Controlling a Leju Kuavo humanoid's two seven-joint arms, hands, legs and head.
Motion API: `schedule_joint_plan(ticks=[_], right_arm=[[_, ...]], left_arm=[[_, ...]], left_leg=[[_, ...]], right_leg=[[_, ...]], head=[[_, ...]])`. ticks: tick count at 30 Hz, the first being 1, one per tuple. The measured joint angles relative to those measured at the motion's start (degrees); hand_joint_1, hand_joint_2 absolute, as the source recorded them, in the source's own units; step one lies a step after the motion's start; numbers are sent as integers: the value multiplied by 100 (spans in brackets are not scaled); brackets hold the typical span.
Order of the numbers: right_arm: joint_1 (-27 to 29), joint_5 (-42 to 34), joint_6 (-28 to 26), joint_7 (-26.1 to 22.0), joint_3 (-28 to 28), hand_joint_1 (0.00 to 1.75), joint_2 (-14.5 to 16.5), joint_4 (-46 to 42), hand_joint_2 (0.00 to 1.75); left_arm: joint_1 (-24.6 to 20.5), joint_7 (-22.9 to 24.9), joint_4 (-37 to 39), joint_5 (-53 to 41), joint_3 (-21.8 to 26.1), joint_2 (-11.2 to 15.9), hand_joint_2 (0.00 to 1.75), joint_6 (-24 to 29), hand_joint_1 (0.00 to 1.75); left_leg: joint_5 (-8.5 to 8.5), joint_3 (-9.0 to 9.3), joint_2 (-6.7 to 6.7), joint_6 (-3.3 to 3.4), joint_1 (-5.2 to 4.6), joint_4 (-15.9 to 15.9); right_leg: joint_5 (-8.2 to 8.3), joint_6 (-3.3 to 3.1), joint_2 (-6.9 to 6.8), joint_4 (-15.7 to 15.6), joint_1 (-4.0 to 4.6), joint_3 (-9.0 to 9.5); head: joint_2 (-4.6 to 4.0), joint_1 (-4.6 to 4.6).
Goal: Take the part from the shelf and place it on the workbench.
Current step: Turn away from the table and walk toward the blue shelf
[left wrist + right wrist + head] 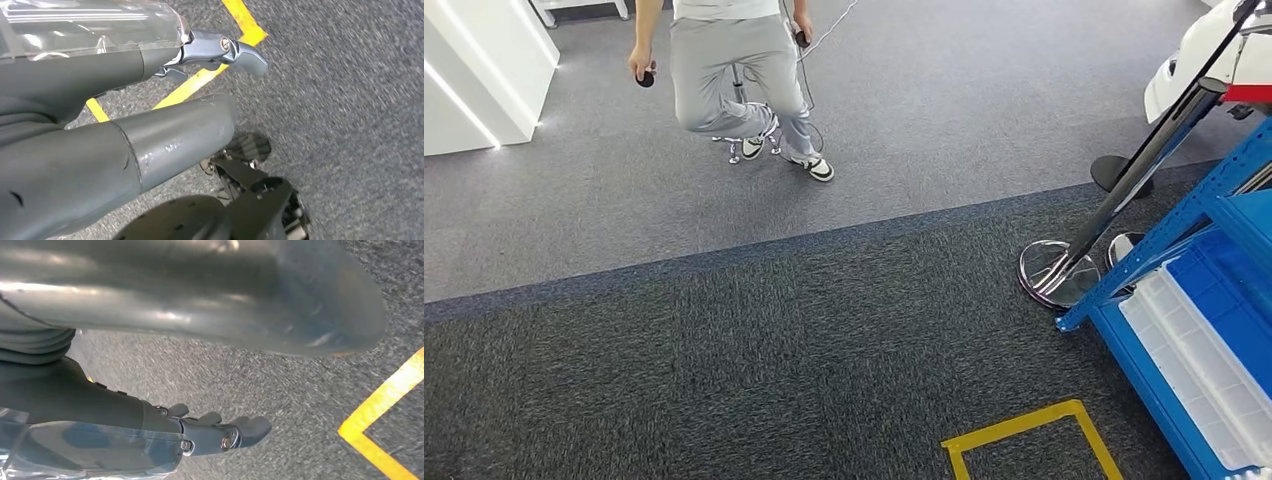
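The gray carpet covers the floor. The blue shelf stands at four o'clock; I cannot tell which thing on it is the part. A person sits at twelve o'clock. Yellow tape sits at five o'clock. The left hand and right hand hang over the carpet, fingers loose, holding nothing.

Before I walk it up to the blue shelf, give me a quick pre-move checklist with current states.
1. Left hand free of any load: ok, it hangs over the carpet with nothing in it.
2. Right hand free: ok, fingers loosely extended, nothing held.
3. Blue shelf in sight: ok, at the right edge of the head view, a white tray on it.
4. Part to pick identified: cannot tell, no part is distinguishable on the shelf.
5. Path beside the shelf: not ok, a chrome stand base sits against the shelf corner.
6. Person out of the way: ok, sitting well back across the carpet.
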Motion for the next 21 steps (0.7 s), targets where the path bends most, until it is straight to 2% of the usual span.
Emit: schedule_joint_plan(ticks=[2, 4, 5, 6, 7, 8, 10, 11, 13, 15, 16, 18, 20, 21], right_arm=[[-17, -1, 2, 140, -60, 0, -2, 68, 0], [-39, -2, 8, 259, -105, 0, -2, 120, 0], [-47, -1, 17, 292, -125, 0, -2, 141, 0], [-51, 0, 36, 307, -144, 0, -2, 160, 0], [-53, 1, 59, 311, -161, 0, 1, 179, 0], [-53, 3, 85, 309, -173, 0, 7, 193, 0], [-53, 16, 129, 296, -184, 0, 31, 212, 0], [-57, 31, 150, 291, -185, 0, 44, 215, 0], [-62, 73, 180, 293, -189, 0, 65, 219, 0], [-55, 112, 193, 304, -192, 0, 80, 227, 0], [-49, 143, 198, 316, -193, 0, 86, 232, 0], [-50, 260, 234, 360, -195, 0, 91, 242, 0], [-60, 385, 286, 413, -195, 0, 92, 251, 0], [-62, 418, 302, 431, -195, 0, 92, 254, 0]], left_arm=[[-11, -4, 0, 5, 2, 5, 0, 0, 0], [-6, -5, 0, 14, 4, 8, 0, -1, 0], [3, -4, 0, 20, 7, 8, 0, -2, 0], [15, -3, 0, 26, 11, 8, 0, -2, 0], [24, -2, 0, 35, 19, 8, 0, 0, 0], [30, 0, 0, 50, 29, 10, 0, 9, 0], [29, 10, 0, 91, 59, 16, 0, 38, 0], [26, 33, -1, 113, 78, 19, 0, 51, 0], [23, 131, -1, 153, 120, 22, 0, 60, 0], [17, 215, -1, 186, 153, 24, 0, 70, 0], [7, 222, 0, 217, 171, 25, 0, 81, 0], [-37, 207, -1, 340, 235, 26, 0, 112, 0], [-92, 218, -1, 479, 328, 28, 0, 131, 0], [-115, 227, -1, 522, 372, 31, 0, 132, 0]], left_leg=[[-172, -73, -105, -61, 16, 229], [-544, -361, -257, -108, 45, 893], [-717, -542, -291, -124, 57, 1281], [-802, -672, -302, -138, 68, 1554], [-770, -716, -307, -147, 76, 1633], [-624, -651, -312, -152, 83, 1481], [-212, -311, -407, -152, 106, 730], [-83, -160, -480, -143, 110, 386], [-29, -43, -571, -100, 101, 83], [-6, -35, -518, -21, 83, 46], [19, -26, -482, 28, 83, 21], [68, -23, -409, 108, 92, -29], [76, -41, -329, 137, 75, -33], [74, -46, -283, 140, 65, -32]], right_leg=[[34, -66, 52, -57, -35, 30], [49, -107, 99, -78, -40, 39], [48, -115, 129, -73, -34, 33], [47, -117, 167, -67, -30, 30], [45, -116, 210, -57, -28, 29], [41, -109, 257, -43, -30, 32], [24, -80, 343, -8, -37, 36], [12, -55, 384, 20, -33, 26], [7, 8, 450, 51, -28, -8], [19, 86, 497, 46, -42, -30], [-11, 117, 470, 81, -50, -49], [-258, 154, 318, 451, -57, -224], [-644, 176, 177, 1201, -64, -593], [-754, 186, 152, 1518, -71, -751]], head=[[0, -13], [0, -31], [0, -36], [0, -36], [0, -36], [0, -36], [0, -36], [0, -34], [0, -33], [0, -33], [0, -31], [0, -14], [0, 0], [0, 1]])
